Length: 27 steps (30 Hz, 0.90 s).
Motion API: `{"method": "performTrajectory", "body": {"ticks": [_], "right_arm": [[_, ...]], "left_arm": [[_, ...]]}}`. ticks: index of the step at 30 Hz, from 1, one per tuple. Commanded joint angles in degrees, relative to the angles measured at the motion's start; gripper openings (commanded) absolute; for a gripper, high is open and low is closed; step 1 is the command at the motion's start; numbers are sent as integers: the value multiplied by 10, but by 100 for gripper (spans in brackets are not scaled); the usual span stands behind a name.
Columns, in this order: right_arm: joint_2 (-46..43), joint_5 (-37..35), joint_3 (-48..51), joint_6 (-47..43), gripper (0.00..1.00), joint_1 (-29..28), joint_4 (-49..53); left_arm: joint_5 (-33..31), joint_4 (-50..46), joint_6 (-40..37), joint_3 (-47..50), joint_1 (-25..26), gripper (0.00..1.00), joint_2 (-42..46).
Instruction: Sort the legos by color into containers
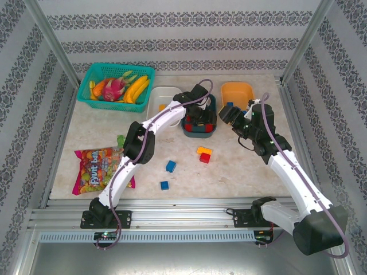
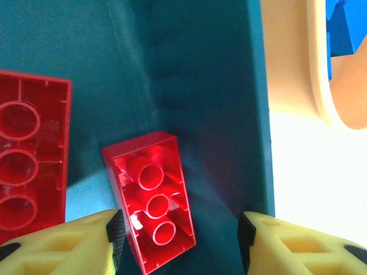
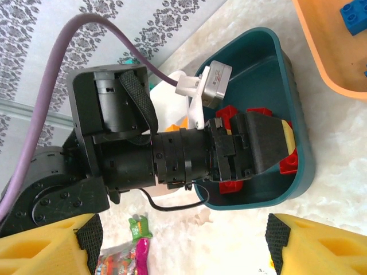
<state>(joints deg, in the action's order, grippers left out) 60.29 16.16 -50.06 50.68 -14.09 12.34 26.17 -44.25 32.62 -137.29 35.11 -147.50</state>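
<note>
Your left gripper [image 2: 182, 232] was inside the dark teal tub [image 2: 200, 80], just above centre in the overhead view, with its jaws spread wide. A red lego [image 2: 150, 197] lay underside-up on the tub floor between the yellow fingers [image 2: 63, 243]. There was a clear gap to the right-hand one, but I cannot tell whether the left-hand pad touched it. A second red lego [image 2: 26, 154] lay at the left edge of that wrist view.

Your right gripper [image 1: 230, 114] hovered just right of the teal tub and below the orange tub [image 1: 237, 91], open and holding nothing. A blue lego [image 3: 352, 12] lay in the orange tub. The white tub [image 1: 162, 94] stood left of the teal one.

On the table [image 1: 258, 172], lower middle of the overhead view, an orange brick [image 1: 204, 150] touched a red brick [image 1: 205, 158]. Two blue bricks [image 1: 171, 166] lay to their lower left.
</note>
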Motion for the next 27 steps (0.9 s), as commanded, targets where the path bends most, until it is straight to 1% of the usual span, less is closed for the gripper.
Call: {"method": "performTrajectory", "body": {"ticks": [1, 4, 7, 10, 12, 13, 16, 18, 21, 24, 27], "right_arm": [[0, -2, -34, -60, 76, -24, 50], [3, -30, -46, -107, 75, -63, 101], [9, -59, -51, -145, 75, -114, 135], [23, -76, -49, -179, 75, -180, 145], [44, -80, -46, -210, 75, -227, 142], [57, -79, -49, -226, 75, -246, 144], [119, -74, -77, -287, 75, -308, 168], [177, -68, -114, -328, 75, -347, 199], [265, -79, -182, -383, 75, -390, 256], [350, -84, -243, -409, 77, -409, 304], [428, -90, -295, -428, 76, -416, 346]], "left_arm": [[-6, 0, 14, -17, -7, 58, 51], [-45, -14, 24, 4, -10, 59, 104], [-104, -21, 42, 83, -20, 61, 186], [-150, 9, 75, 237, -36, 64, 301], [-167, 24, 99, 364, -49, 64, 381], [-175, 24, 111, 408, -56, 65, 413], [-187, 34, 144, 561, -70, 66, 524], [-195, 36, 173, 658, -73, 67, 599], [-212, 20, 220, 771, -73, 69, 703], [-229, -11, 255, 850, -74, 70, 799], [-248, -47, 283, 897, -75, 71, 893]]}}
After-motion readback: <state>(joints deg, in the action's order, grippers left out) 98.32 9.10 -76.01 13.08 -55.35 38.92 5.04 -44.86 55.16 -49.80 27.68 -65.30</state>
